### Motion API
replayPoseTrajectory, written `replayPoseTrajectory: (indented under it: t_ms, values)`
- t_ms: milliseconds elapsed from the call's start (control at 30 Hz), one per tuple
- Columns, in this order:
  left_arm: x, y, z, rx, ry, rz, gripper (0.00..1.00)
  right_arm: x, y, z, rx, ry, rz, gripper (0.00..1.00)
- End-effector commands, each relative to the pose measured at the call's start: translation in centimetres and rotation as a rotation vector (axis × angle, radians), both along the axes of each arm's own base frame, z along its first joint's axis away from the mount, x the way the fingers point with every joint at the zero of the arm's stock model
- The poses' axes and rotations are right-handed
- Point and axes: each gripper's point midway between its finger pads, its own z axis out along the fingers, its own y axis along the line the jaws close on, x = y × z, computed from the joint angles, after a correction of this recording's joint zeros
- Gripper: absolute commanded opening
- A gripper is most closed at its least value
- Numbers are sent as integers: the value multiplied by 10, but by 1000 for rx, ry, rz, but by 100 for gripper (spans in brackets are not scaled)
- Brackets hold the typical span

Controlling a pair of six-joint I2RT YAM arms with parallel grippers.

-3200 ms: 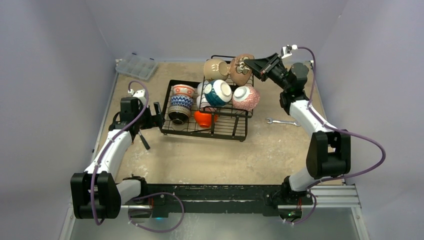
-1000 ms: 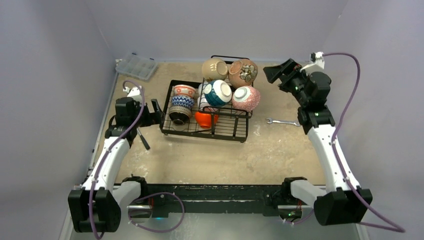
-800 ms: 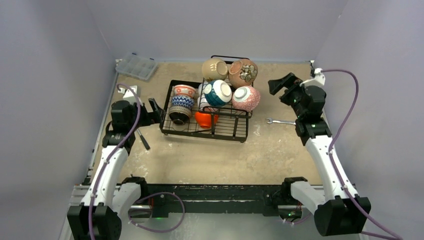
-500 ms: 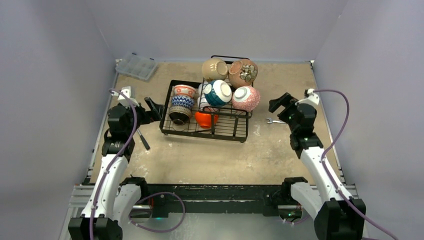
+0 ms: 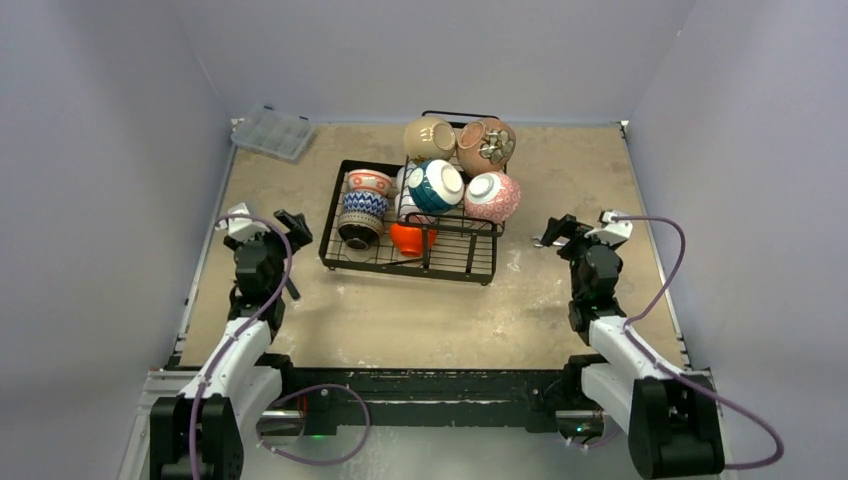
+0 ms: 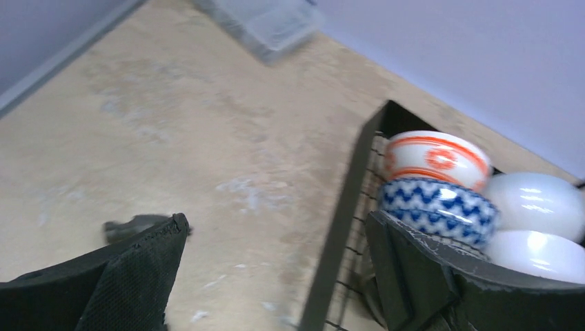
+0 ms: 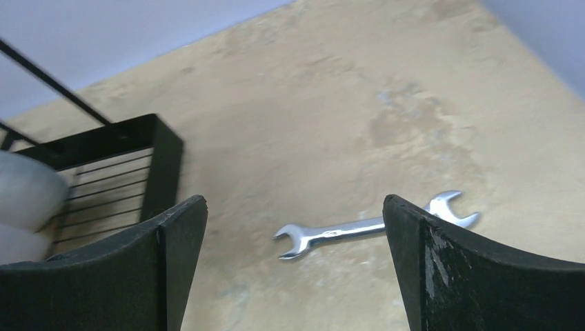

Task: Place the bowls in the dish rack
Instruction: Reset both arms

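Loading appears complete: all bowls (image 5: 437,185) in view sit in the dish rack (image 5: 470,264), and none lies on the tabletop (image 5: 420,315)

Lower tier, left end: an orange-banded bowl (image 5: 368,181), a blue zigzag bowl (image 5: 361,204) and a dark bowl (image 5: 354,233) stand on edge in a row. An orange bowl (image 5: 408,238) lies further right. The raised basket carries a tan bowl (image 5: 430,137), a brown floral bowl (image 5: 486,145), a teal bowl and a pink floral bowl (image 5: 492,196)

The left gripper (image 5: 293,225) has its jaws wide and holds nothing; it sits just off the rack's left end. The right gripper (image 5: 556,231) is likewise wide and empty, off the rack's right end, with a spanner (image 7: 345,227) on the tabletop just ahead of it

The rack lies between the two grippers and ahead of them, long axis running left to right. The left arm is nearer the lower row, the right arm nearer the basket. No pick target is apparent
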Motion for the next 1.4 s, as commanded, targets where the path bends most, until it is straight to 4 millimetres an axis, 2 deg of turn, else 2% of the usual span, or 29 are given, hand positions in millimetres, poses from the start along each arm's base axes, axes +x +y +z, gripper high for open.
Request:
replayPoseTrajectory:
  t_ms: [0, 167, 333, 433, 533, 700, 800, 867, 933, 1000, 1100, 1200, 1267, 1367]
  values:
    - [-8, 47, 10, 32, -136, 271, 99, 7, -31, 26, -169, -145, -133, 99]
    - [-23, 67, -18, 101, -77, 374, 99, 3, -39, 20, -221, -172, -170, 99]
    - [-32, 74, -34, 240, -78, 380, 99, 6, -29, 21, -274, -224, -100, 99]
    - [-24, 64, -43, 267, -74, 304, 99, 8, -23, 24, -272, -261, -75, 99]
    - [-16, 54, -42, 285, -112, 242, 99, 9, -20, 29, -269, -313, -66, 99]
    - [-1, 38, -48, 340, -138, 135, 99, 16, -21, 9, -268, -298, -73, 99]
    - [7, 32, -57, 356, -125, 97, 99, 13, -16, 18, -304, -352, -45, 98]
    - [11, 28, -63, 364, -114, 76, 99, 19, -16, 6, -298, -293, -37, 98]
    - [13, 22, -63, 370, -120, 62, 99, 27, -17, 6, -298, -280, -42, 99]
    - [16, 25, -68, 361, -90, 74, 99, 35, -16, 4, -302, -258, -33, 99]
    - [30, 32, -77, 352, -19, 109, 99, 45, -19, -4, -291, -204, -51, 99]
    - [51, 16, -90, 396, 56, -5, 99, 56, -29, -7, -283, -162, -108, 99]
    - [60, -3, -91, 432, 59, -127, 99, 56, -28, -5, -287, -169, -105, 99]
    - [54, 4, -87, 414, 37, -72, 99, 56, -28, -5, -288, -167, -103, 99]
